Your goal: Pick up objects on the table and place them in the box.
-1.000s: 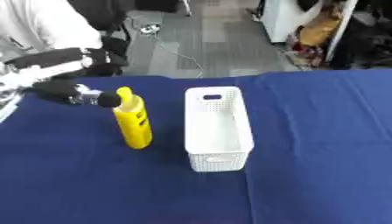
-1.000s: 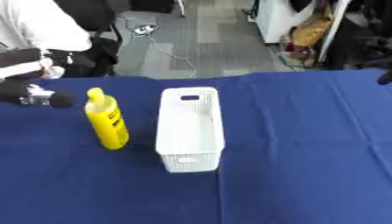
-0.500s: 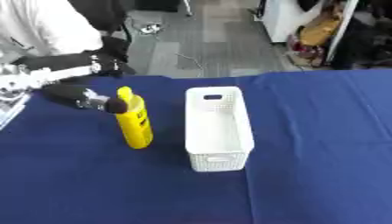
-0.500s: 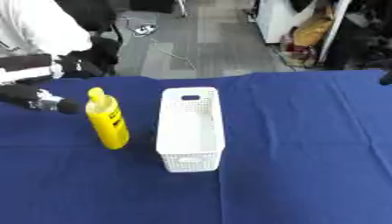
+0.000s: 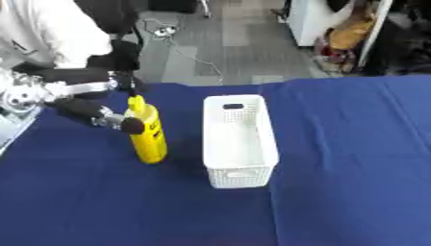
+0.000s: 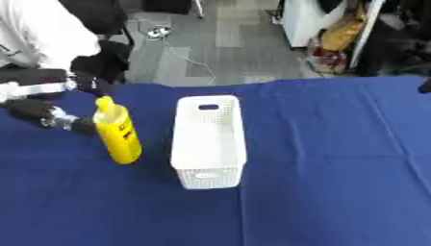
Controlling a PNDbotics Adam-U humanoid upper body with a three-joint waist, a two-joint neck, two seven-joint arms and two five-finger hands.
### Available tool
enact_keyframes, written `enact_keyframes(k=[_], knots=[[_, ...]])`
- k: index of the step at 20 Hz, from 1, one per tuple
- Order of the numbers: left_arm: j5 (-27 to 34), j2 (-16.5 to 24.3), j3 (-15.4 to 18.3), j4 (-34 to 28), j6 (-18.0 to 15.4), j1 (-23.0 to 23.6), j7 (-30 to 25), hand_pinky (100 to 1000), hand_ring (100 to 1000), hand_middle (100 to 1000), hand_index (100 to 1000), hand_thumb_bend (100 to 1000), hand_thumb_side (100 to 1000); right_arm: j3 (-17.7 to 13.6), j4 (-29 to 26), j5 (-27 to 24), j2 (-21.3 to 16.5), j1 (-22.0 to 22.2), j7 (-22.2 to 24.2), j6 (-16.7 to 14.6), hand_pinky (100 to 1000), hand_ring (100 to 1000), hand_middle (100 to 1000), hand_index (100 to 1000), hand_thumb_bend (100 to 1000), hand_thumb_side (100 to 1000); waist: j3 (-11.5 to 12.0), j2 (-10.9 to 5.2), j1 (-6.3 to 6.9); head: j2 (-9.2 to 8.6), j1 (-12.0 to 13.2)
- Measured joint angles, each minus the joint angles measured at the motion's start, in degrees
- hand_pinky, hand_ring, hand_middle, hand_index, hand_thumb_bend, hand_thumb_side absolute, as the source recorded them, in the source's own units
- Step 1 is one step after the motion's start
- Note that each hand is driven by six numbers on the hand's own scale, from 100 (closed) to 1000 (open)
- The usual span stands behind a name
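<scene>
Spreading across the whole lower scene, the counter (image 5: 336, 144) is covered in dark blue cloth. Near its middle sits a white perforated box (image 5: 238, 139), long and narrow, its length running away from the camera, with a handle slot at the far end and nothing visible inside. Just to the left of the box, apart from it, a yellow bottle (image 5: 147, 132) stands upright on the cloth, with a yellow cap and a dark label on its side. The left hand (image 5: 97, 103) reaches in from the left edge at the bottle's upper part: one dark finger lies against the near side below the shoulder, another part reaches past the cap on the far side. The fingers are apart, bracketing the bottle's top, but they have not closed on it. A dark sliver at the right edge in the right eye view may be the right hand (image 6: 425, 86); its fingers cannot be made out.
</scene>
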Motion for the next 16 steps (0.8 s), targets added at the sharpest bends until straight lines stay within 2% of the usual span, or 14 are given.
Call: enact_keyframes(k=[10, 16], knots=[[2.7, -1.5, -0.3, 2.4, 0.7, 0.0, -1.2, 880, 826, 856, 979, 1000, 969, 0.0, 0.0, 0.0, 0.0, 0.0, 0.0, 0.0, 436, 545, 562, 872, 100, 907, -0.2, 0.03, 0.00, 0.01, 0.0], [4.1, -1.8, -0.2, 3.1, 0.8, 0.0, -0.2, 876, 825, 857, 975, 1000, 991, 0.0, 0.0, 0.0, 0.0, 0.0, 0.0, 0.0, 436, 544, 562, 872, 100, 907, -0.2, 0.05, -0.02, 0.02, 0.0]])
